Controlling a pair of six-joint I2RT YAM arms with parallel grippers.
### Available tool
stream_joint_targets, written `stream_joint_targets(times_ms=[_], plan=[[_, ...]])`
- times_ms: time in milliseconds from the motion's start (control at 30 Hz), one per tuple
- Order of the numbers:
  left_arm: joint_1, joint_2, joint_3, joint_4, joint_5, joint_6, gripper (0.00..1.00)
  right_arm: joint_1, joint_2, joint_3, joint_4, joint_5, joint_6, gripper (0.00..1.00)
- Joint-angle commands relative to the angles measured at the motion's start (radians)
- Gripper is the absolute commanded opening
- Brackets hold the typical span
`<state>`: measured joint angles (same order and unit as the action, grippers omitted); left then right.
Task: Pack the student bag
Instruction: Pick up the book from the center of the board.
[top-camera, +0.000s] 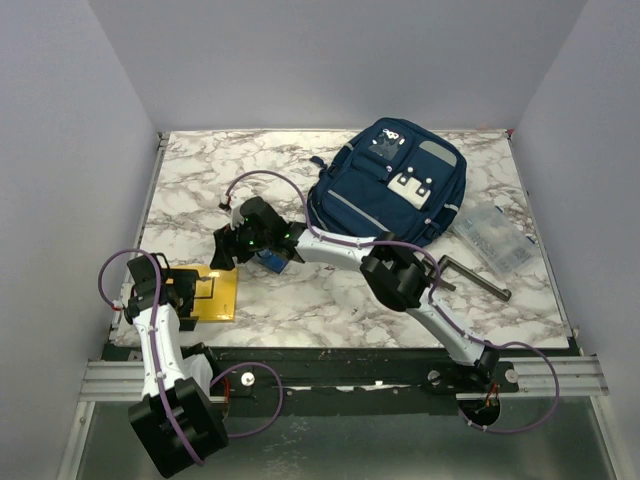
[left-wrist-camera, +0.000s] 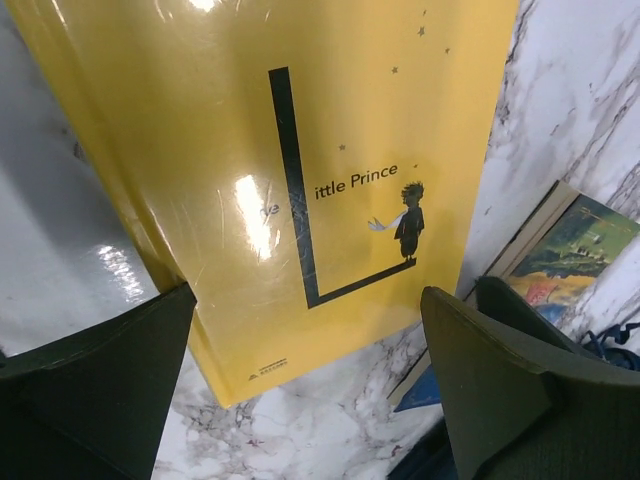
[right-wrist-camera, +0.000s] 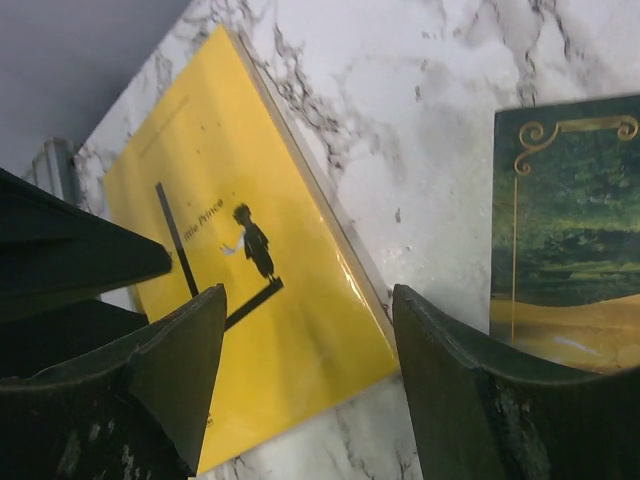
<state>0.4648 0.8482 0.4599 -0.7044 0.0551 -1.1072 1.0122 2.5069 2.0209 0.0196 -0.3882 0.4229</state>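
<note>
the bag (top-camera: 390, 190) lies flat, front up, on the far right-of-centre part of the marble counter (top-camera: 330, 310), with its white clips showing. just to its right are a clear plastic box (top-camera: 492, 237) and, nearer, a dark rod (top-camera: 475, 278).

a yellow book (left-wrist-camera: 300, 170) titled "the little prince" lies cover up near the counter's near left corner. the left pincer (left-wrist-camera: 307, 292) hangs over that book's left part with its jaws wide, 1 finger to each side, and holds nothing. whether the fingers touch the cover i cannot tell.

the right arm reaches leftward across the counter in front of the bag. the right pincer (right-wrist-camera: 308, 292) points more sideways than down over bare marble with its jaws well apart and nothing between them. from the right wrist view, the yellow book is on 1 side of it and a green book (right-wrist-camera: 565, 230) with gold trim on the other, also lying flat. the 2 books are near each other but apart.
</note>
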Motion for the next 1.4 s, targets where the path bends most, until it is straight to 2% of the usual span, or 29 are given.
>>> stream_joint_targets(times_ms=[0,133,300,400,567,667,833,967,1133,1267,1367], plan=[[0.015,0.063,-0.047,0.086,0.071,-0.017,0.98,-0.006,0.07,0.059,-0.004,-0.063,0.044,0.7],[0.017,0.15,-0.047,0.114,0.102,0.007,0.98,-0.004,0.07,0.009,-0.018,-0.062,0.06,0.62],[0.01,0.301,0.0,0.135,0.173,0.102,0.96,-0.004,-0.032,-0.176,0.01,-0.052,0.087,0.45],[-0.038,0.367,0.023,0.138,0.228,0.134,0.95,-0.004,-0.153,-0.368,0.073,-0.02,0.136,0.45],[-0.235,0.41,0.033,0.175,0.285,0.093,0.96,-0.005,-0.333,-0.628,0.129,0.063,0.173,0.48],[-0.296,0.415,0.037,0.184,0.289,0.08,0.96,-0.004,-0.398,-0.691,0.075,0.113,0.128,0.51],[-0.302,0.347,0.068,0.151,0.227,0.166,0.96,-0.004,-0.492,-0.73,-0.006,0.193,0.033,0.6],[-0.302,0.27,0.114,0.062,0.131,0.235,0.97,-0.004,-0.515,-0.712,-0.066,0.242,0.01,0.62],[-0.301,0.167,0.115,0.034,-0.007,0.252,0.98,-0.005,-0.487,-0.674,-0.072,0.296,0.036,0.63],[-0.302,0.141,0.087,0.034,-0.032,0.209,0.98,-0.006,-0.455,-0.625,-0.07,0.297,0.055,0.63],[-0.302,0.154,0.036,0.141,0.039,0.208,0.98,-0.017,-0.414,-0.598,-0.056,0.265,0.082,0.62]])
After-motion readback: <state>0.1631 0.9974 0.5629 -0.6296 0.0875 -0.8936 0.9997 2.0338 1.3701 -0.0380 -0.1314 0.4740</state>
